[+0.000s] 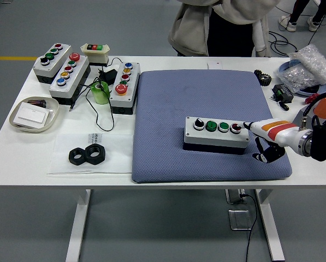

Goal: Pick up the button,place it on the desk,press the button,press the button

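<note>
Bright, even overhead light, sharp focus throughout, with soft short shadows under objects on the white desk (168,164).

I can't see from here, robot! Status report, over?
Right hand fingertip at red button. Button box flat on blue mat. Left hand out of view. Nothing blocking.

Your white, orange-striped right hand (262,137) reaches in from the right edge, one finger extended, the other fingers (266,154) curled under.

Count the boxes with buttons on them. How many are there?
5: one on the blue mat, the button box by the right hand; four far left, and a small one.
</note>
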Robot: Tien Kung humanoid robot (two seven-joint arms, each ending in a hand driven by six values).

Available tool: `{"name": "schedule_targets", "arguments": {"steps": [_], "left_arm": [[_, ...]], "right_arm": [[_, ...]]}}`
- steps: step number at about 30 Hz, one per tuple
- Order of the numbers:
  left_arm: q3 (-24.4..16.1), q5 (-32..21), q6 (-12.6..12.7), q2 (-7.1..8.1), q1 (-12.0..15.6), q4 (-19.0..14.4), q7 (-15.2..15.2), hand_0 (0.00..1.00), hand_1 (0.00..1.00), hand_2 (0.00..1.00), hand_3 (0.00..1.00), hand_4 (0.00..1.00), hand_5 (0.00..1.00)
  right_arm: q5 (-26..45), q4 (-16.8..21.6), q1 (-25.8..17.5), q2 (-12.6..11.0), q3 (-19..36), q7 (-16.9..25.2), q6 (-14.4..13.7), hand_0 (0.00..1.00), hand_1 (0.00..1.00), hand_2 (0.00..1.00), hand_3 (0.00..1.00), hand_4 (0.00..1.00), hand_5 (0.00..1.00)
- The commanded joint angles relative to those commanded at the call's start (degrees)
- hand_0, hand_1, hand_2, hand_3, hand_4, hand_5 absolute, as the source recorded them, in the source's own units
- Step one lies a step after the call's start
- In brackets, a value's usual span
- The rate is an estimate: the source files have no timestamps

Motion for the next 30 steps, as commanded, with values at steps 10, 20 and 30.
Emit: {"name": "schedule_targets", "arguments": {"steps": [10,20,30], "left_arm": [[-0.46,0.72,-0.05,-0.02,0.01,0.00,0.22,0.711,0.726,0.834,0.838,0.760,0.998],[-1.08,1.83,-0.07,-0.02,0.27,-0.01,0.53,0.711,0.726,0.833,0.838,0.761,0.998],[-0.98,2.02,-0.01,0.01,0.26,-0.10,0.58,0.710,0.724,0.832,0.837,0.762,0.998]], "right_arm": [[-0.69,1.95,-0.52,-0.26,2.46,-0.14,-1.11,0.172,0.071,0.258,0.910,0.726,0.039],[-1.15,4.70,0.76,0.79,2.92,-0.57,-1.30,0.170,0.070,0.258,0.914,0.730,0.045],[-1.44,1.58,2.08,3.11,0.39,-0.78,-1.21,0.173,0.071,0.257,0.915,0.737,0.062]]}}
